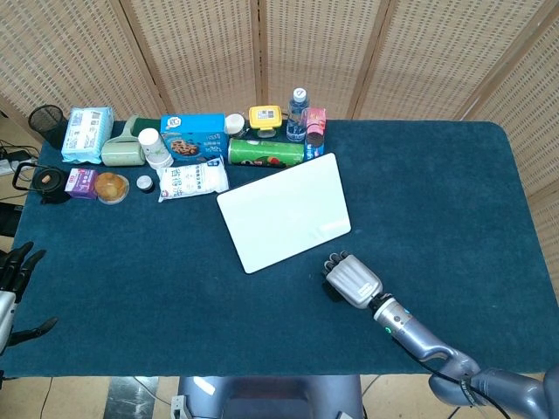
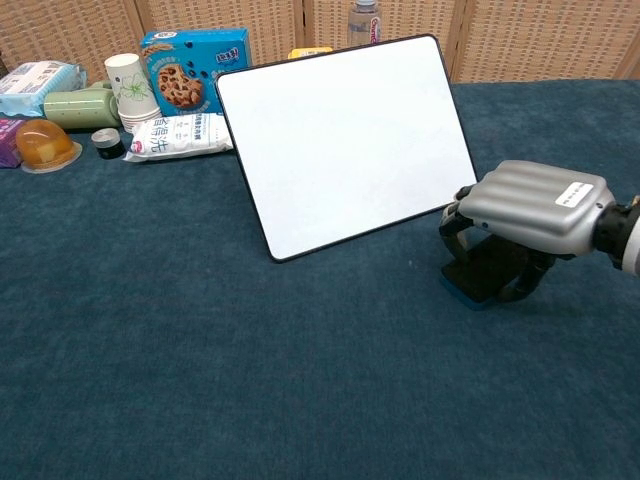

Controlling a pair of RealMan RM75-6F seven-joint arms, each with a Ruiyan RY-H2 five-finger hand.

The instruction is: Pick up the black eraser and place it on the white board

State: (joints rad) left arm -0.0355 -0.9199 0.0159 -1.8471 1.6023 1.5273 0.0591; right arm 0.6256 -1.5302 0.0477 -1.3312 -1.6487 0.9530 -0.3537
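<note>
The black eraser [image 2: 478,270] lies on the blue cloth just right of the white board's near corner, and only its dark left edge [image 1: 331,292] shows in the head view. My right hand [image 2: 527,205] [image 1: 352,280] covers it from above. The fingers [image 2: 455,222] curl down over its far side and the thumb [image 2: 532,284] presses its near side, so the hand grips it while it rests on the cloth. The white board [image 1: 284,212] [image 2: 345,140] stands propped at a tilt at the table's middle. My left hand [image 1: 12,270] hangs off the table's left edge with fingers apart, holding nothing.
Along the back left stand a blue cookie box [image 1: 192,137], paper cup [image 2: 129,84], white snack bag [image 2: 180,135], green can [image 1: 265,152], water bottle [image 1: 298,113], tissue pack [image 1: 87,133] and an orange jelly cup [image 2: 43,145]. The table [image 1: 454,201] carries a dark blue cloth.
</note>
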